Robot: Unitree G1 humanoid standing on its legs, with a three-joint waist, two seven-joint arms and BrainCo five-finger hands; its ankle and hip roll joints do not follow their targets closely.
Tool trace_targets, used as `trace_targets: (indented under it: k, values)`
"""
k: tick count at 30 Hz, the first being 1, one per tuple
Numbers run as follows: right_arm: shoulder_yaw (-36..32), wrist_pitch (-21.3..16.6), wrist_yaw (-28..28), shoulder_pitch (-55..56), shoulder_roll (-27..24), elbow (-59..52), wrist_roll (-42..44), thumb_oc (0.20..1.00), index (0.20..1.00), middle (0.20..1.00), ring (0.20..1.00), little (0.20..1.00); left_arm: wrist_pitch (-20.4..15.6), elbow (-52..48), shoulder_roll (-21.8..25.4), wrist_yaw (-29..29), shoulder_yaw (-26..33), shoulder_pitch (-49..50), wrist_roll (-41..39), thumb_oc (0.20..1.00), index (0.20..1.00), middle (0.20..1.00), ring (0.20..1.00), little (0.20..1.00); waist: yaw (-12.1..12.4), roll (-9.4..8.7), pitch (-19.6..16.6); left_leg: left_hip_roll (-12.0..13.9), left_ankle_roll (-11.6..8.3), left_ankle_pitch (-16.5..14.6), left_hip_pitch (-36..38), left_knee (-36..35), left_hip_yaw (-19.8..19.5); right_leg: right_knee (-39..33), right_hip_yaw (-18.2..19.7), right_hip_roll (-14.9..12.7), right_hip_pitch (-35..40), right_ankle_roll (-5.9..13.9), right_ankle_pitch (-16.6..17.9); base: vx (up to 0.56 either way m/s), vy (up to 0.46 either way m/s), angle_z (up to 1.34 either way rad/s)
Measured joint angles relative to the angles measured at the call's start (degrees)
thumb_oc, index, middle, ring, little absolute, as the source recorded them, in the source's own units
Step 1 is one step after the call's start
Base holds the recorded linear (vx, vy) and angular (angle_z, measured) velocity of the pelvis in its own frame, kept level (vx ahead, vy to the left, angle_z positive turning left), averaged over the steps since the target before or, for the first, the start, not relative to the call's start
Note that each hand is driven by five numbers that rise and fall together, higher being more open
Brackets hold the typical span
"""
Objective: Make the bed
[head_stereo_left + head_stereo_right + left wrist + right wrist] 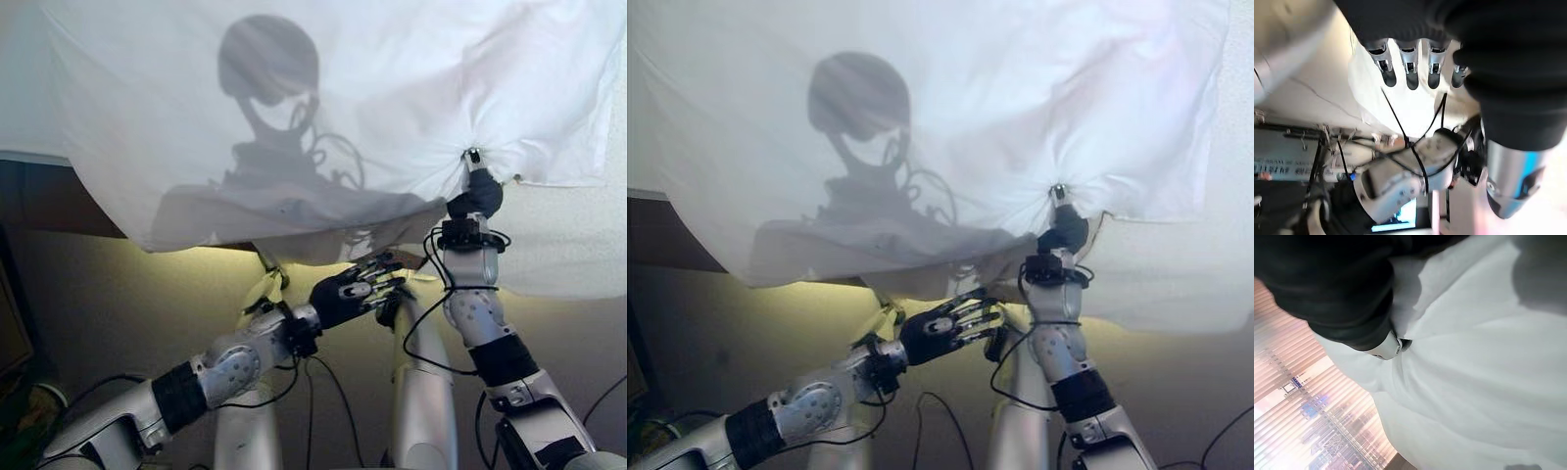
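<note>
Your left robot hand [358, 289] hangs low with its fingers spread and nothing in them, just under the sagging hem of the white bedsheet [392, 88]. Beyond it, your right robot hand [475, 191] is raised and pinched on a gathered bunch of the sheet, lifting it. Bring the free hand up to the hem, so that you spread the sheet evenly.

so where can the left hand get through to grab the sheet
Open gap below the white sheet lower edge, left of the left hand. Crowded to the right, where the right hand pinches the sheet's bunched edge.
</note>
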Motion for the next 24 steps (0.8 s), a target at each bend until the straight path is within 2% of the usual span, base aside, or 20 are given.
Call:
trace_targets:
  k: [9, 14, 16, 24]
  values:
    - [-0.46, 0.01, 0.80, 0.38, -0.01, 0.00, 0.01, 0.200, 0.200, 0.200, 0.200, 0.200, -0.14, 0.04, -1.61, -0.26, 1.71, 1.22, 0.00, 1.000, 1.000, 1.000, 1.000, 1.000, 0.46, 0.02, 0.01, 0.03, -0.01, -0.01, -0.02, -0.05, 0.00, 0.03, -0.03, 0.02, -0.03, -0.03, -0.04, 0.00, 0.000, 0.00]
    - [-0.46, 0.01, 1.20, 0.58, 0.05, -0.05, 0.01, 0.200, 0.200, 0.200, 0.200, 0.200, -1.40, 4.19, -9.24, -0.02, 6.22, 1.69, 0.02, 1.000, 1.000, 1.000, 1.000, 1.000, 0.54, 0.02, 0.01, 0.08, -0.02, -0.01, -0.01, -0.09, -0.01, 0.04, -0.09, 0.05, -0.04, -0.04, -0.06, 0.00, 0.000, 0.00]
    - [-0.42, 0.01, 1.26, 0.58, 0.07, -0.05, 0.01, 0.200, 0.200, 0.200, 0.200, 0.200, -2.83, 7.61, -14.13, 0.85, 8.55, 1.41, 0.02, 1.000, 1.000, 1.000, 1.000, 1.000, 0.48, 0.02, 0.01, 0.08, -0.02, -0.01, -0.03, -0.10, -0.02, 0.02, -0.13, 0.06, -0.04, -0.05, -0.06, 0.00, 0.000, 0.00]
    - [0.09, 0.05, 1.27, 0.34, 0.08, -0.06, 0.01, 0.200, 0.200, 0.200, 0.200, 0.200, -5.88, 13.29, -22.81, 4.53, 10.71, -2.31, 0.00, 1.000, 1.000, 1.000, 1.000, 1.000, -0.25, 0.00, 0.01, 0.08, -0.01, 0.00, -0.03, -0.10, -0.01, 0.00, -0.14, 0.11, -0.03, -0.05, -0.06, 0.00, 0.000, 0.00]
